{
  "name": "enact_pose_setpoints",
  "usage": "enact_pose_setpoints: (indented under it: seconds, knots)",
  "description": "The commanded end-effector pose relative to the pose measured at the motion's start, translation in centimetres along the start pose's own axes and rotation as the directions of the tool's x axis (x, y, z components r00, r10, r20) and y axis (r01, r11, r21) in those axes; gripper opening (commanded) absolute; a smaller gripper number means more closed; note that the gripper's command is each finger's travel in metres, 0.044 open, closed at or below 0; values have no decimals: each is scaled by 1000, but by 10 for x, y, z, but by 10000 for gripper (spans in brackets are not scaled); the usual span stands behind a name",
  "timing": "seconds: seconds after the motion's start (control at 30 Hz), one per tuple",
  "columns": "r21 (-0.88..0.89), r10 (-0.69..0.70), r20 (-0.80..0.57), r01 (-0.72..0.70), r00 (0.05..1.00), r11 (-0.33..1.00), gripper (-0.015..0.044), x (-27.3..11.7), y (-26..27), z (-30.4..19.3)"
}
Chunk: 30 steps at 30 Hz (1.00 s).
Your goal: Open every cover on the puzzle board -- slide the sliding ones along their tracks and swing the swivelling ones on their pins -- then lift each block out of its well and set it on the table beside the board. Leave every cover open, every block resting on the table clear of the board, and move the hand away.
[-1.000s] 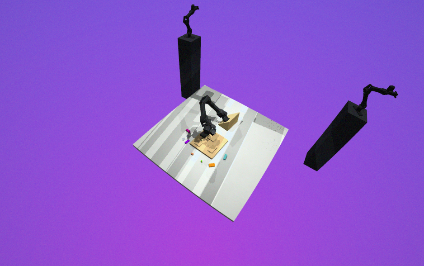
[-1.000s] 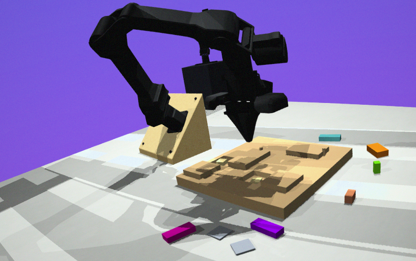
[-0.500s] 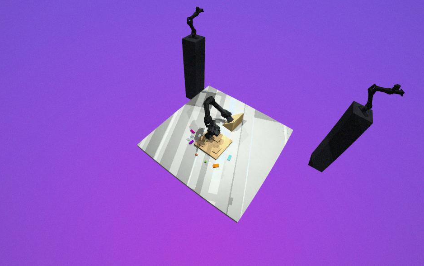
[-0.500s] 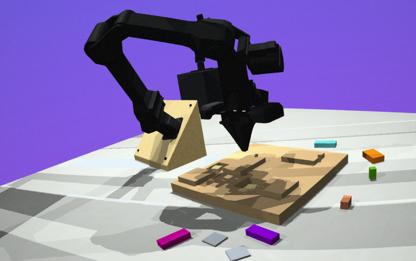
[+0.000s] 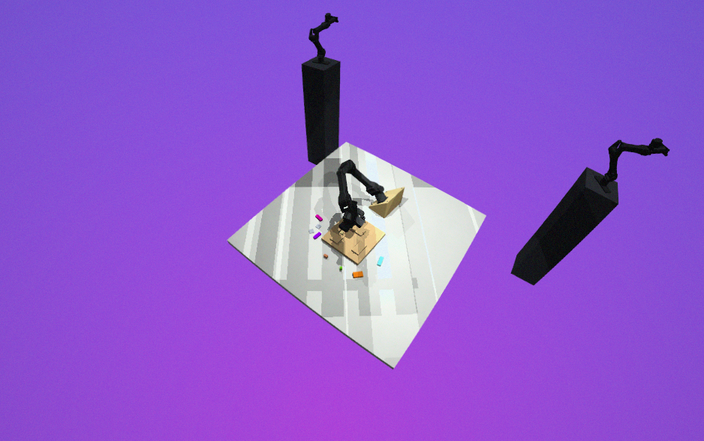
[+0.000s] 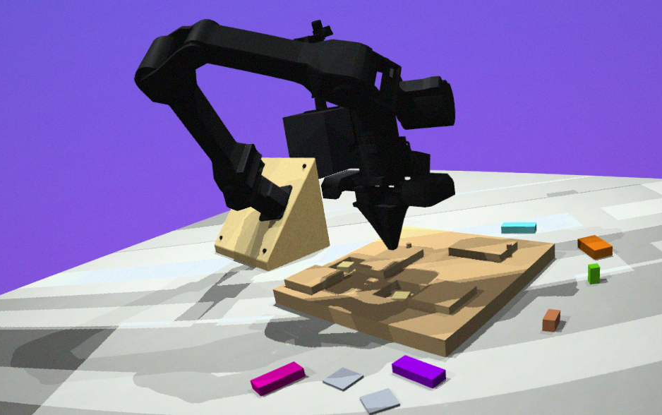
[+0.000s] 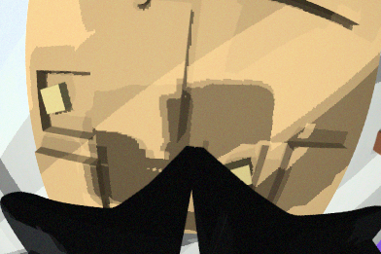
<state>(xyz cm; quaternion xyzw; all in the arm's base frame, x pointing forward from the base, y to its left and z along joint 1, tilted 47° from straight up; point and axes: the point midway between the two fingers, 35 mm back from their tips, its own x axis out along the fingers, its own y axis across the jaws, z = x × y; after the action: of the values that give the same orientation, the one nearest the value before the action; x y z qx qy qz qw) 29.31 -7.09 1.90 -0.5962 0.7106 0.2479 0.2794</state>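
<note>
The wooden puzzle board (image 5: 371, 235) (image 6: 504, 275) (image 7: 301, 65) lies flat. A pale yellow block (image 6: 345, 265) (image 7: 53, 98) sits in an uncovered well at its left. Another pale yellow block (image 6: 400, 294) (image 7: 241, 174) sits in an uncovered front well, partly behind the fingers in the wrist view. Raised covers show in the exterior view: a left cover (image 6: 313, 277), a middle cover (image 6: 395, 260), a front right cover (image 6: 447, 293) and a back right cover (image 6: 483, 251). My gripper (image 6: 392, 247) (image 7: 193, 154) is shut and empty, pointing down over the middle cover; contact cannot be told.
Beside the board lie a magenta block (image 6: 278, 377), a purple block (image 6: 418, 370), two grey tiles (image 6: 343, 377) (image 6: 379, 400), a brown block (image 6: 550, 320), a green block (image 6: 593, 273), an orange block (image 6: 594, 245) and a cyan block (image 6: 518, 227). The arm's wooden wedge mount (image 6: 303, 221) stands behind.
</note>
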Motion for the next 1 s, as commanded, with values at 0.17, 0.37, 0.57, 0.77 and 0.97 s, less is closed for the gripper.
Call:
enact_pose_setpoints:
  seconds: [0.17, 0.37, 0.57, 0.77, 0.97]
  knots:
    - [-6, -1, -3, 1, 1000, 1000, 0, 9, 0, 0]
    - [-6, -1, -4, 1, 1000, 1000, 0, 15, 0, 0]
    - [-6, -1, -4, 1, 1000, 1000, 0, 21, 1, 0]
    - [-6, -1, -5, 1, 1000, 1000, 0, 27, 1, 0]
    - [-5, -1, -6, 1, 1000, 1000, 0, 32, 1, 0]
